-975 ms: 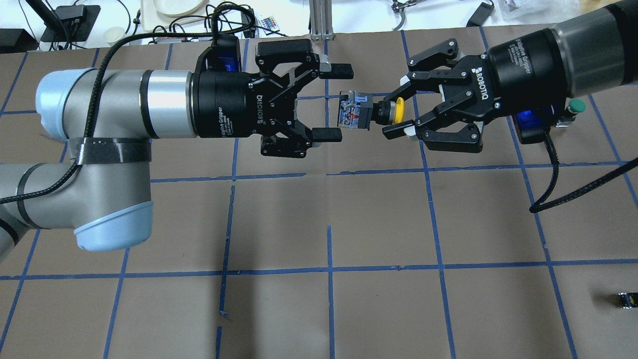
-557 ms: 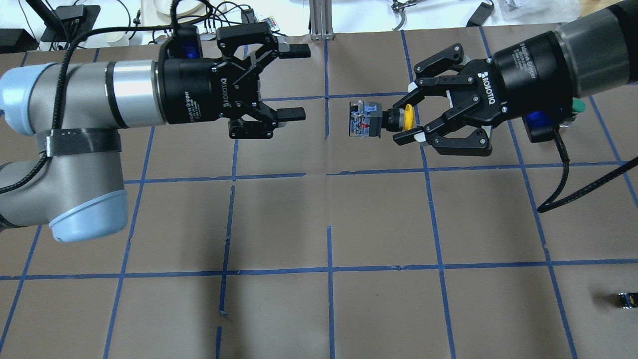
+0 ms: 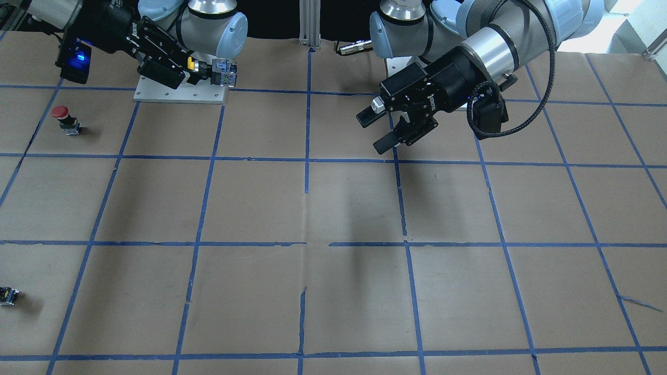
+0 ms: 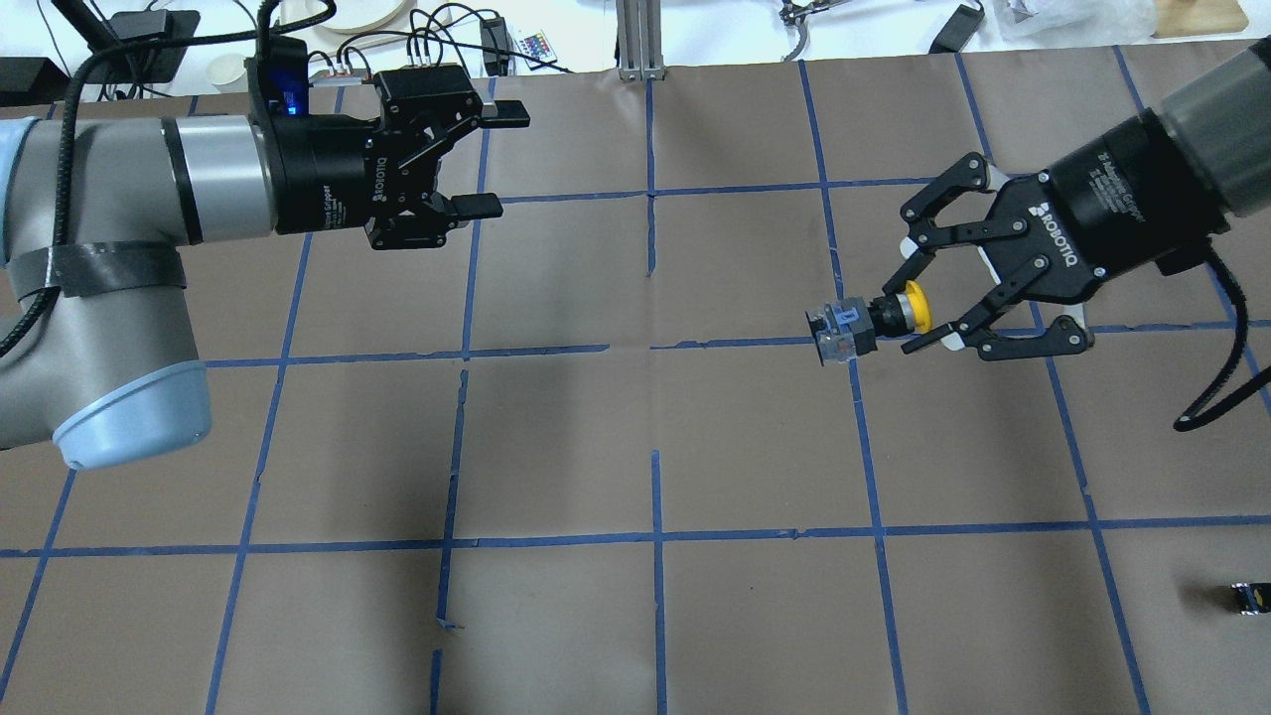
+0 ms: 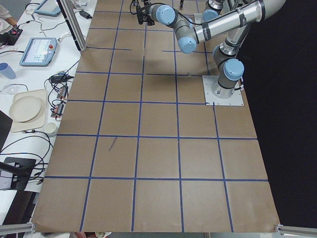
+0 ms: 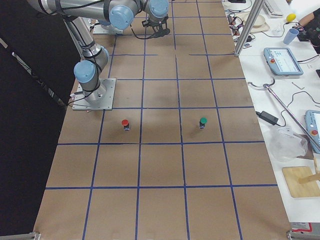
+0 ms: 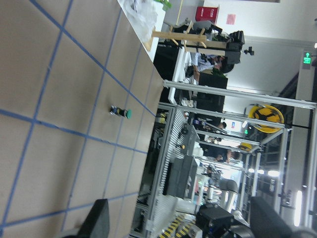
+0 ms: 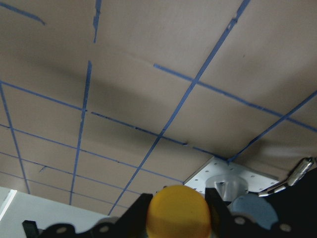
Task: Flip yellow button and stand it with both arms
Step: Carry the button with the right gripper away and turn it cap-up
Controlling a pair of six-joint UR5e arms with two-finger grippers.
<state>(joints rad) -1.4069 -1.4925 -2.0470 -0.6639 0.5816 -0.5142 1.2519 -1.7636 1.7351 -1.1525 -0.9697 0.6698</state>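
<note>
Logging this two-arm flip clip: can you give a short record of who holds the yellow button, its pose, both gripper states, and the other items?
holder: right gripper, shut on the yellow button at its cap end
button pose: sideways, body pointing away from the right gripper, apparently off the table
left gripper: open, empty, well apart from the button
other items: red button, green button

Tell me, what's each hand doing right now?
Right hand shut on yellow button, held sideways. Left hand open, empty, well apart. Nothing between them.

left gripper (image 4: 497, 161) spread wide (level) | right gripper (image 4: 908, 313) clamped on yellow button (image 4: 856, 328)
</note>
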